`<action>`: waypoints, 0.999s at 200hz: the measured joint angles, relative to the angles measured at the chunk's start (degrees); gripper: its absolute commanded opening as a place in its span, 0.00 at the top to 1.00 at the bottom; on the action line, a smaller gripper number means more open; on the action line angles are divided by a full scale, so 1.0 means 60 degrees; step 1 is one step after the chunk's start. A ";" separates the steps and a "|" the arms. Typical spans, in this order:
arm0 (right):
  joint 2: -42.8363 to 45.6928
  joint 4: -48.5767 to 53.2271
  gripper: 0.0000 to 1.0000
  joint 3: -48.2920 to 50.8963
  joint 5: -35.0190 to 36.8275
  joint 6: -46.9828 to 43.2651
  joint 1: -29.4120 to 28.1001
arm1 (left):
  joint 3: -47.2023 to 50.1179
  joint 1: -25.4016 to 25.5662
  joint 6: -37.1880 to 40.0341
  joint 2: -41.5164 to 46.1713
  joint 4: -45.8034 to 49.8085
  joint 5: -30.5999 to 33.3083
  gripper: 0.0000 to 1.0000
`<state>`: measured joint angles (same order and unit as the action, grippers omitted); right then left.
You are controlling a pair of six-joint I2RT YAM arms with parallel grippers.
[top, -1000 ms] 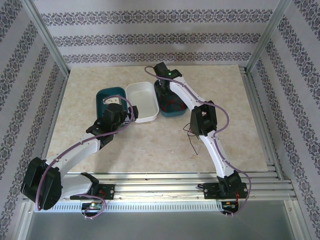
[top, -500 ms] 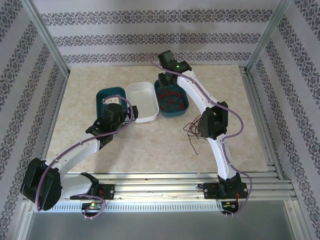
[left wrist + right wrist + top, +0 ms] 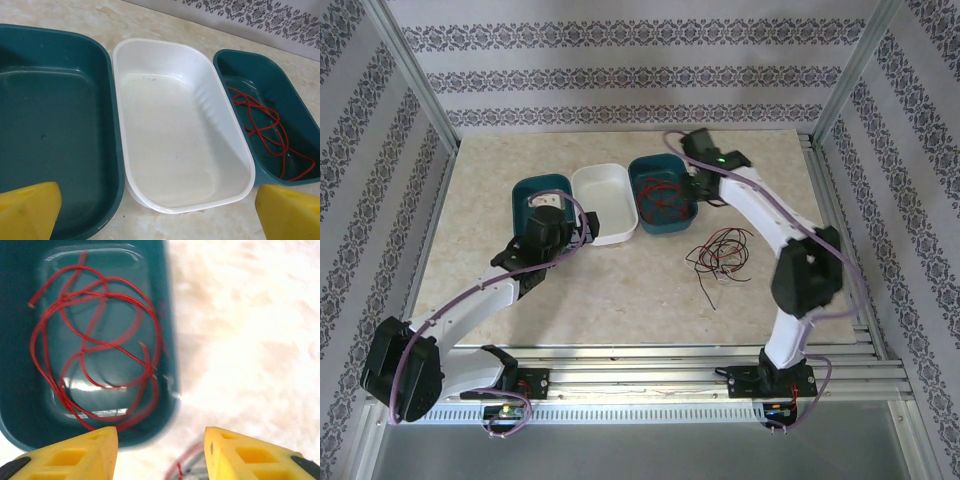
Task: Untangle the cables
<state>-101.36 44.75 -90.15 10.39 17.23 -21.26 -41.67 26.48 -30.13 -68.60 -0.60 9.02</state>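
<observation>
Loops of red cable [image 3: 95, 345] lie in the right teal tray [image 3: 682, 212]; the left wrist view shows the same red cable [image 3: 265, 132] there. A tangle of red, black and whitish cables [image 3: 720, 252] rests on the table in front of that tray, and it appears blurred as the tangle [image 3: 186, 469] at the bottom edge of the right wrist view. My right gripper [image 3: 161, 455] hangs open and empty over the tray's near right corner; from above, the right gripper [image 3: 706, 188] is beside the tray. My left gripper [image 3: 159, 216] is open wide and empty before the white tray [image 3: 120, 90].
Three trays stand side by side at mid-table: an empty teal tray [image 3: 523, 192], the white tray [image 3: 620, 182] and the right teal one. The right arm's elbow [image 3: 807, 275] sits above the table's right side. Patterned walls enclose the table.
The right arm has swung right, from over the right teal tray to its right side. The red cable in the tray and the tangle on the table are now uncovered. The left arm is unmoved.
</observation>
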 measured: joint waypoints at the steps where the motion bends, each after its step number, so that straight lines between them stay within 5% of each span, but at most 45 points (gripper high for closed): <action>1: 0.0055 -0.0007 0.52 0.0058 -0.0007 0.0022 0.0040 | -0.0018 0.0011 0.0011 -0.0029 -0.0004 -0.0022 0.01; 39: 0.2171 -0.0601 0.52 0.2918 -0.0627 0.0688 0.1803 | -0.1024 0.0827 0.0284 -0.1290 -0.0018 -0.0419 0.01; 86: 0.3085 -0.0907 0.52 0.4965 -0.1078 0.0933 0.2397 | -0.3406 0.2328 0.0729 -0.3945 -0.0076 -0.1144 0.04; 146: 0.3034 -0.1351 0.54 0.5213 -0.1519 0.0911 0.2776 | -0.6240 0.3162 0.1242 -0.6983 0.0047 -0.2237 0.15; 200: 0.2452 -0.1869 0.58 0.4426 -0.2535 0.1173 0.2630 | -0.6448 0.3490 0.1239 -0.8069 0.0117 -0.2667 0.32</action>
<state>-86.65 33.54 -63.59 -4.82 24.27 -5.48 -80.36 47.42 -22.70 -117.01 0.10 -6.98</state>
